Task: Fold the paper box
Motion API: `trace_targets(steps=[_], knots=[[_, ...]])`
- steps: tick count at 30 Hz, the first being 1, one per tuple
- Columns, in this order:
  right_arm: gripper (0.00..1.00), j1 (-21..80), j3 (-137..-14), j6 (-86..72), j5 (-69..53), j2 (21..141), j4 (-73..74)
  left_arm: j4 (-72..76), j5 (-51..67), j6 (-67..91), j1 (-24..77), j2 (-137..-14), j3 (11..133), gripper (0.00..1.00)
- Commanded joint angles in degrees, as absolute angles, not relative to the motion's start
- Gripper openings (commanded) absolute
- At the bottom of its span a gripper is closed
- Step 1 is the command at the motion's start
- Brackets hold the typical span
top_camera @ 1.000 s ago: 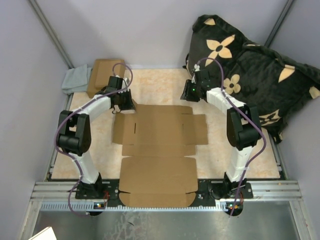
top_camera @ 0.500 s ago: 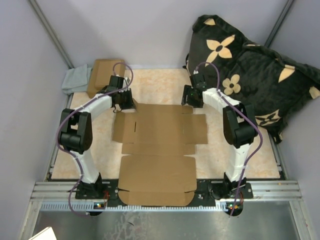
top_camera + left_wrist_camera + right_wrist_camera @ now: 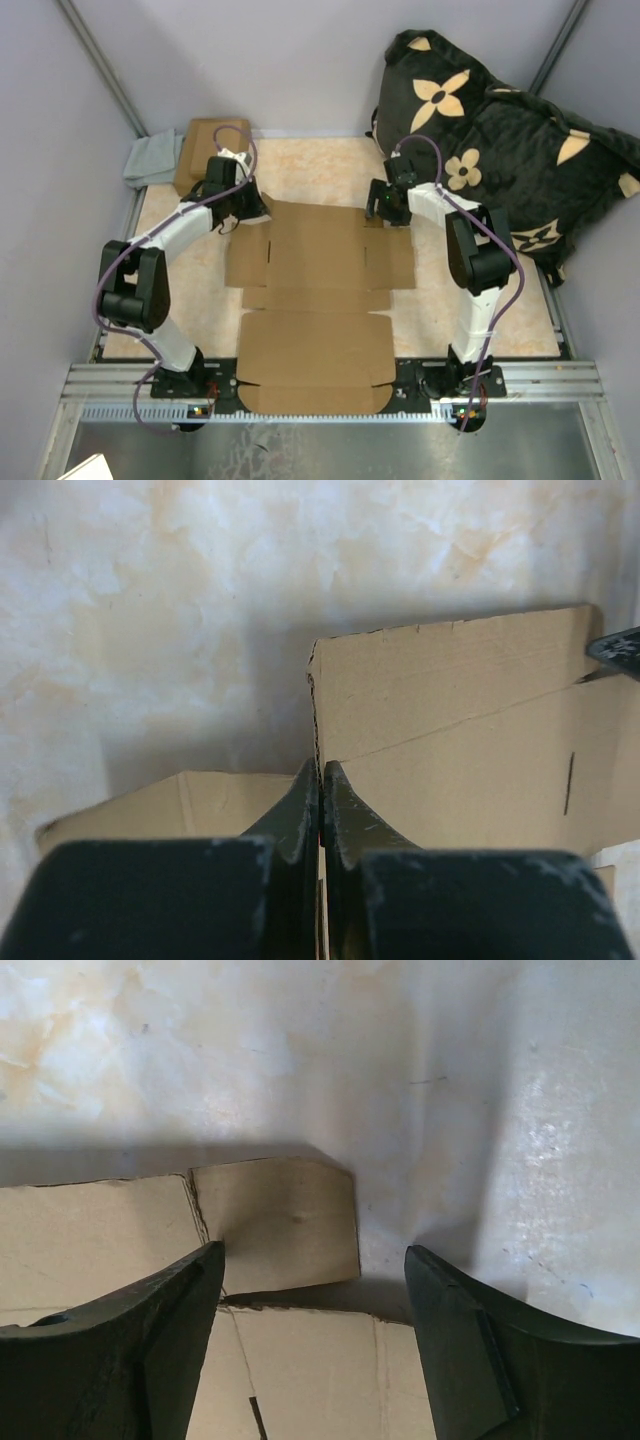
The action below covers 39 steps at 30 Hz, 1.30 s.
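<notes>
The paper box [image 3: 318, 290] is a flat brown die-cut cardboard sheet spread between the two arms and reaching the near rail. At its far left corner, my left gripper [image 3: 256, 209] is shut on the sheet's edge. The left wrist view shows the thin cardboard edge [image 3: 314, 720] pinched between the closed fingers [image 3: 297, 810], with the far panel [image 3: 450, 720] standing beside them. My right gripper [image 3: 382, 209] hangs open over the far right corner. In the right wrist view its fingers [image 3: 175, 1310] straddle a small corner tab [image 3: 280, 1222] without touching it.
A smaller brown box [image 3: 205, 148] and a grey cloth [image 3: 152, 158] sit at the back left. A black flowered cushion [image 3: 500, 130] fills the back right corner. A metal rail [image 3: 560, 382] runs along the near edge.
The right gripper has opened and come down onto the sheet's far right corner. The left arm has lifted a little, taking the far left edge with it.
</notes>
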State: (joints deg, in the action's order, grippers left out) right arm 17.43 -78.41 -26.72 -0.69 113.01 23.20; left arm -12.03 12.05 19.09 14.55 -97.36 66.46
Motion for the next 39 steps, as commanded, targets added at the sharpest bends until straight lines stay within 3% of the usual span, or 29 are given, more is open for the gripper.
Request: trace_targets(steps=[1, 7, 16, 23, 27, 35, 39], knots=[[0.74, 17.0, -77.5, -26.6, -3.7, 110.6, 18.5, -6.8, 12.5, 19.3, 14.9, -92.8, 64.6, 0.0], [0.74, 16.8, -75.7, -26.4, -7.0, 109.1, 15.0, -6.5, 12.4, 19.2, 14.9, -92.1, 64.0, 0.0], [0.85, 16.4, -70.8, -25.7, -9.6, 102.5, 7.6, -4.4, 12.6, 19.5, 14.9, -88.5, 61.2, 0.0], [0.85, 15.6, -70.8, -23.9, -10.8, 100.7, 7.3, -1.4, 12.4, 19.6, 14.9, -84.7, 58.1, 0.0], [0.74, 15.6, -70.5, -23.4, -14.4, 99.9, 6.3, -1.5, 12.4, 19.9, 14.9, -85.3, 58.6, 0.0], [0.33, 15.5, -70.1, -24.1, -16.6, 100.0, 5.4, -2.6, 12.3, 20.3, 14.9, -89.1, 61.5, 0.0], [0.23, 15.6, -71.4, -24.6, -17.6, 101.9, 5.4, -2.7, 12.4, 20.8, 14.9, -91.8, 63.2, 0.0]])
